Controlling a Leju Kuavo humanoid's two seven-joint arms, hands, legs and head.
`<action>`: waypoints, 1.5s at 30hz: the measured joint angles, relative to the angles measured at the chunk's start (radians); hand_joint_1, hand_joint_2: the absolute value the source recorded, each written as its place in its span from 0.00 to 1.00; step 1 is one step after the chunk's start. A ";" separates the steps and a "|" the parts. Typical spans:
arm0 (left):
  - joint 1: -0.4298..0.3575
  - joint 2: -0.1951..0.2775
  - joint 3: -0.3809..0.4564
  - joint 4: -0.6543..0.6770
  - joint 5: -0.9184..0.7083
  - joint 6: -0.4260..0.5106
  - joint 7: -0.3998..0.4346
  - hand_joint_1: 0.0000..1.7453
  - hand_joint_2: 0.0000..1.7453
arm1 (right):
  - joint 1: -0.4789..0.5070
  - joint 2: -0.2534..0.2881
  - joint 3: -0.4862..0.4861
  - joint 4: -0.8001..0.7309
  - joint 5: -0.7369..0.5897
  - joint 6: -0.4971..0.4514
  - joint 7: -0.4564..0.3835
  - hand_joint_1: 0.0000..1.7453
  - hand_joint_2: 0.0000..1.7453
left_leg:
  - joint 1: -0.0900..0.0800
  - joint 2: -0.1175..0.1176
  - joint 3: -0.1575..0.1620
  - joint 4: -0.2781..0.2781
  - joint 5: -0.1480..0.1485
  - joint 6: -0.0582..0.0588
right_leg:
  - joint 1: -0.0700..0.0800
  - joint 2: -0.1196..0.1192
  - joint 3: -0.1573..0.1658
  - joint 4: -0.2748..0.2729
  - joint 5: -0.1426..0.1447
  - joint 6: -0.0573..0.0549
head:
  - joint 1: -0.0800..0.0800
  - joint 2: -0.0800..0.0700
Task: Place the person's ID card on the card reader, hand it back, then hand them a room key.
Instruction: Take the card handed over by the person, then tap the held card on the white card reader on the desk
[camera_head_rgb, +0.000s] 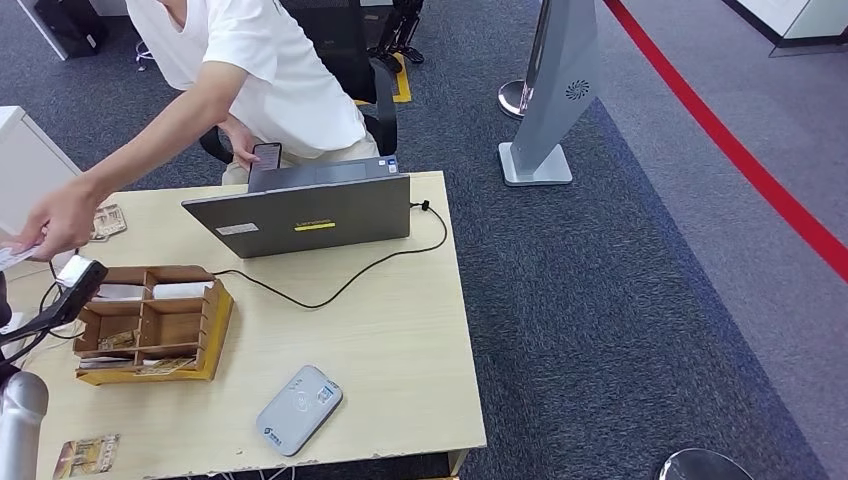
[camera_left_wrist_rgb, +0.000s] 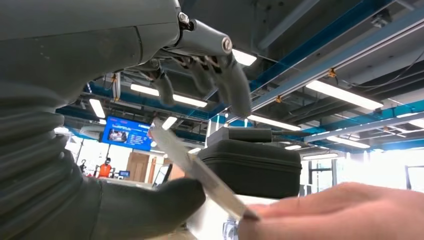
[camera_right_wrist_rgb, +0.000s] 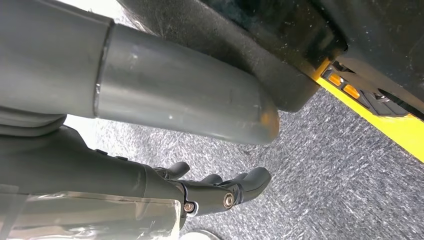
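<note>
At the left edge, my left hand (camera_left_wrist_rgb: 165, 150) is spread around the person's thin pale ID card (camera_left_wrist_rgb: 200, 175), not yet gripping; next, close, then carry it to the grey card reader (camera_head_rgb: 299, 409). My right hand (camera_right_wrist_rgb: 220, 192) hangs open, empty.

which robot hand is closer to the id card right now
Left. The left hand is right at the ID card, which the person's hand holds between its thumb and fingers. The right hand hangs above the carpet.

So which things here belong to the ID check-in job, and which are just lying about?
Job:
ID card, between the left hand and the person's hand
card reader
wooden organiser holding cards

Lying about:
laptop and its cable
phone
grey floor stand
</note>
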 joint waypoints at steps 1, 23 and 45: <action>0.000 0.000 0.000 0.001 0.003 0.000 0.000 1.00 1.00 | 0.000 0.000 0.000 0.000 0.003 0.000 0.001 0.00 0.00 | 0.000 0.000 0.000 0.000 0.000 0.000 | 0.000 0.000 0.000 0.000 0.000 0.000 | 0.000 0.000; 0.067 -0.029 -0.066 -0.069 0.017 -0.034 -0.017 1.00 1.00 | -0.002 0.000 0.000 0.000 0.020 -0.008 0.019 0.00 0.00 | 0.000 0.000 -0.001 0.000 0.000 0.000 | 0.000 0.000 -0.001 0.000 0.000 0.000 | 0.000 0.000; 0.311 -0.147 -0.504 -0.492 -0.119 -0.025 -0.015 1.00 1.00 | -0.002 0.000 0.000 -0.001 0.021 -0.013 0.034 0.00 0.00 | -0.001 -0.001 -0.001 0.000 0.000 0.000 | -0.001 -0.001 -0.001 -0.001 0.000 0.000 | 0.000 0.000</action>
